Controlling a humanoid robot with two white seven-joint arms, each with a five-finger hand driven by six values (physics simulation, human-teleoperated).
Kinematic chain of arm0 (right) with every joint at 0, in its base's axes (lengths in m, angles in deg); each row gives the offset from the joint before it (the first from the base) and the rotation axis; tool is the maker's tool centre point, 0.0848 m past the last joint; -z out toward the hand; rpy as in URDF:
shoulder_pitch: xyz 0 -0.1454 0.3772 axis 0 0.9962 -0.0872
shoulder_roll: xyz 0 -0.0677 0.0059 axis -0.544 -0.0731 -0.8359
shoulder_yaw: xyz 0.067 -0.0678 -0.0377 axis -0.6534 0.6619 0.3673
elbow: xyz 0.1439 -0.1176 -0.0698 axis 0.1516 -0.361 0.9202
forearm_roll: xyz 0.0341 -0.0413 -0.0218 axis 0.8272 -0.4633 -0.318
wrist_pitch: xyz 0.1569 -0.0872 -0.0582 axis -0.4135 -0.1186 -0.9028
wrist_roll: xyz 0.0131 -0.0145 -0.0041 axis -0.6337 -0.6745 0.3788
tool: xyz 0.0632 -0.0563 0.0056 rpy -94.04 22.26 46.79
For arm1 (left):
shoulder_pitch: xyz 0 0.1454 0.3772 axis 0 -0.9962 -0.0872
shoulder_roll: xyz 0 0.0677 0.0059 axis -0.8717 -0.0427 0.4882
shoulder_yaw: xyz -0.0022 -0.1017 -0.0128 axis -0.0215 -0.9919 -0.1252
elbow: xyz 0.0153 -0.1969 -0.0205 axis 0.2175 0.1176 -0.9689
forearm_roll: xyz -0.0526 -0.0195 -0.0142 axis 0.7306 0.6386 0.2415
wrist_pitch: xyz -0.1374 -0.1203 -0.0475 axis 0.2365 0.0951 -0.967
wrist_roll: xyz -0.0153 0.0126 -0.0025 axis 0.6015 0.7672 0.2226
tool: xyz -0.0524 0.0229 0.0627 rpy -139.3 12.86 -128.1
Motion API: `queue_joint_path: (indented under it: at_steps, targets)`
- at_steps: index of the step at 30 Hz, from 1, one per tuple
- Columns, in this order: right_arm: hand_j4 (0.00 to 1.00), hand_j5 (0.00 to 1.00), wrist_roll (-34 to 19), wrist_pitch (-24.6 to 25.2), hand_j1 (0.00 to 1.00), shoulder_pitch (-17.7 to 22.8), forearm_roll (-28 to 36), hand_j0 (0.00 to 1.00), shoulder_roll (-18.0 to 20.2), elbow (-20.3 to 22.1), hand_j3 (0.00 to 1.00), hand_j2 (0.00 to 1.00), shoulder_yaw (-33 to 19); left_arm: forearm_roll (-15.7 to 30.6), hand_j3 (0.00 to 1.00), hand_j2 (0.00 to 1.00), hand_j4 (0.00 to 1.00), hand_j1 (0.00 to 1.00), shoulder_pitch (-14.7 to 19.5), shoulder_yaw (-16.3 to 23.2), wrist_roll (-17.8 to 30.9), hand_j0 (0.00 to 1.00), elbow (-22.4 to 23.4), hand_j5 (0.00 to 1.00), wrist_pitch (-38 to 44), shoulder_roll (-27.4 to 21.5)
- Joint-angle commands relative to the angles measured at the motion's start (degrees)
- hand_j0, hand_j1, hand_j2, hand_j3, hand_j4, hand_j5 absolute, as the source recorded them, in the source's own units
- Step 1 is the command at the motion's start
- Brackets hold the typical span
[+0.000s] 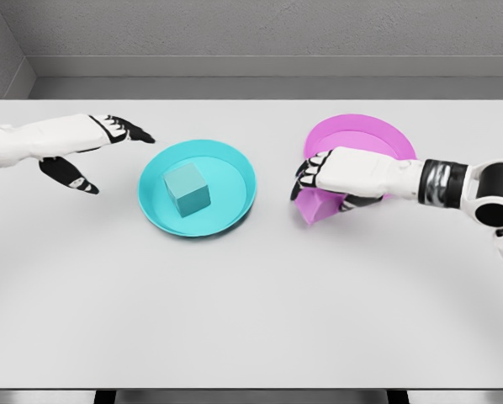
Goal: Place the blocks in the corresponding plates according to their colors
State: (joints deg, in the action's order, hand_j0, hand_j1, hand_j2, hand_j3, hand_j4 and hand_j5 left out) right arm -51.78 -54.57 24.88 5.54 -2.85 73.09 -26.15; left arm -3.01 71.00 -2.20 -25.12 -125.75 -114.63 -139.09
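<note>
A cyan block [187, 189] sits inside the cyan plate [235, 165] at the table's middle. The pink plate [361, 133] lies to its right. My right hand [306, 181] is curled over a pink block [316, 206], which shows below the palm at the pink plate's front-left edge; whether the block rests on the table or is lifted I cannot tell. My left hand [108, 151] hovers left of the cyan plate, fingers spread and holding nothing.
The white table [251, 311] stretches wide in front of both plates. A grey wall runs behind the table's far edge.
</note>
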Motion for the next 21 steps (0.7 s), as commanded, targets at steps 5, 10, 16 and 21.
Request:
queue_joint_path:
  at_steps: [5, 10, 16, 21]
  targets:
    - [0.68, 0.68, 0.0, 0.2, 0.68, 0.0, 5.4, 0.68, 0.3, -3.0, 0.68, 0.68, -3.0, 0.8, 1.00, 1.00, 1.00, 1.00, -0.1, -0.1, 0.0, 1.00, 0.2, 1.00, 0.1, -0.6]
    - [0.68, 0.68, 0.0, 0.2, 0.68, 0.0, 13.5, 0.68, 0.4, -5.8, 0.68, 0.68, -5.8, 0.7, 1.00, 1.00, 1.00, 1.00, -0.6, -0.1, 0.0, 1.00, 0.5, 1.00, 0.1, -0.6]
    - [0.68, 0.68, 0.0, 0.2, 0.68, 0.1, 16.6, 0.68, 0.3, -14.8, 0.68, 0.68, -12.4, 0.7, 1.00, 1.00, 1.00, 1.00, -0.8, -0.1, 0.1, 1.00, 0.5, 1.00, 0.1, -0.5]
    - [0.97, 0.97, 0.0, 0.2, 0.97, 0.4, 16.6, 0.97, 0.2, -18.5, 0.97, 0.97, -15.5, 0.7, 1.00, 1.00, 1.00, 1.00, -0.9, -0.1, 0.0, 1.00, 0.5, 1.00, 0.1, -0.4]
